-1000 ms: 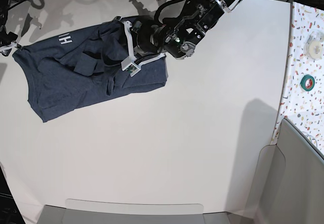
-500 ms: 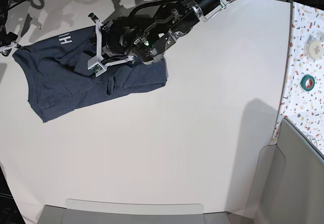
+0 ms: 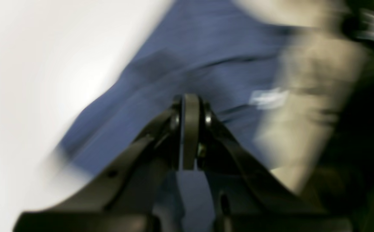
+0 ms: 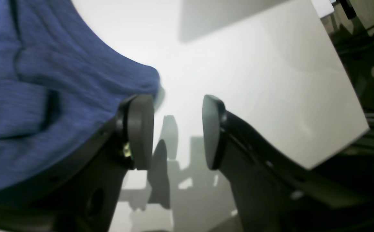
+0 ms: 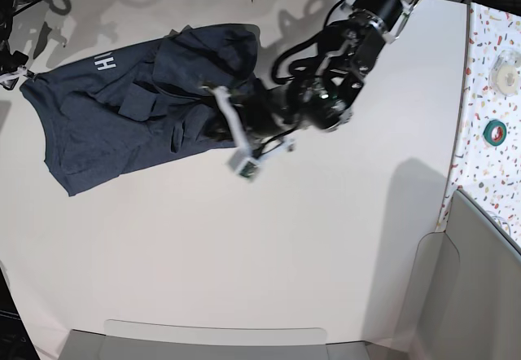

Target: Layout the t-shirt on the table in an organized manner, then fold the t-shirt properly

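The t-shirt [image 5: 122,124] is seen spread, rumpled, across the far left part of the table [image 5: 269,246] in the base view, with white lettering [image 5: 103,64] near its far edge. Its left corner lies at the table's left edge, where the right gripper [image 4: 174,129] is placed. In the right wrist view, the pads [image 4: 140,130] are set moderately apart with only bare table between them; the shirt [image 4: 45,96] is seen beside the left pad, and nothing is gripped.

Toward the middle, the shirt's right end is bunched and folded up, and the left gripper [image 5: 216,124] is seen against this edge, the arm [image 5: 342,59] reaching in from the far right. In the blurred left wrist view, the fingers [image 3: 190,129] are pressed together over blue cloth [image 3: 206,58]; whether a fold is pinched cannot be told.

At the far right, a speckled surface [image 5: 488,91] carries a green tape roll [image 5: 493,133].
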Robot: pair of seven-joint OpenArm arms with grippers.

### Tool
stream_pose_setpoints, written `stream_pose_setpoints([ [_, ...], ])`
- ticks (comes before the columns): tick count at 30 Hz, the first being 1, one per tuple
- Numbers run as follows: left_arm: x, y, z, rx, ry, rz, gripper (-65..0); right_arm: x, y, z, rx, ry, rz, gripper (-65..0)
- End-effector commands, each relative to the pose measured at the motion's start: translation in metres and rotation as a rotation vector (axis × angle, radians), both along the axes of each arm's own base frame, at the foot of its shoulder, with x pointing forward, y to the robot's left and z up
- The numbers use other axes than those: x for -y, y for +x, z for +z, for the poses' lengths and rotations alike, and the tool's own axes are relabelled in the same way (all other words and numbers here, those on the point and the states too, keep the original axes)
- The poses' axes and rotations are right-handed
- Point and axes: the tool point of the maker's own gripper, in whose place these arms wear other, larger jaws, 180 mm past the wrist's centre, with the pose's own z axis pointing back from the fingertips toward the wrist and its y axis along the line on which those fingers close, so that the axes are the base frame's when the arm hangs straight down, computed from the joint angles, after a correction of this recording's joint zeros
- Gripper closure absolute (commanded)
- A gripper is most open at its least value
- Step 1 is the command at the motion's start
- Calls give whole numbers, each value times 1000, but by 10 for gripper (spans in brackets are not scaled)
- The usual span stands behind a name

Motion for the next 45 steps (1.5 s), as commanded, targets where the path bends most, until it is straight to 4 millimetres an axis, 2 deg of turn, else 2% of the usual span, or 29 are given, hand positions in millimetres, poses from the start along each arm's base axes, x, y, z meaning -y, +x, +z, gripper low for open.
stream_pose_setpoints([
  [1,2,6,21,52,-59,1,-16,3,4,9,27,-26,9,-249],
  [4,-32,8,6,35,-6,65,-16,1,5,8,32,-18,7,-249],
  [7,-52,-2,-11,-5,35,88,-16,0,6,8,36,-16,8,-249],
  [10,-59,-13,-22,-33,50,98,-16,-4,9,7,32,-13,24,-249],
  [13,-58,-24,-29,-47,35,105,-16,-10,14,4,26,-9,48,-249],
  [16,-51,-32,-33,-68,16,103,-16,-12,15,3,25,-4,53,-249],
  [22,-25,-52,-36,-83,5,24,-16,-12,15,2,24,-3,52,-249],
  [33,15,-69,-38,10,83,-80,-16,-12,15,2,24,-3,52,-249],
  [42,49,-110,-41,16,86,-254,-15,-12,15,2,24,-3,52,-249],
  [45,51,-120,-43,41,120,-337,-14,-12,15,3,24,-5,53,-249],
])
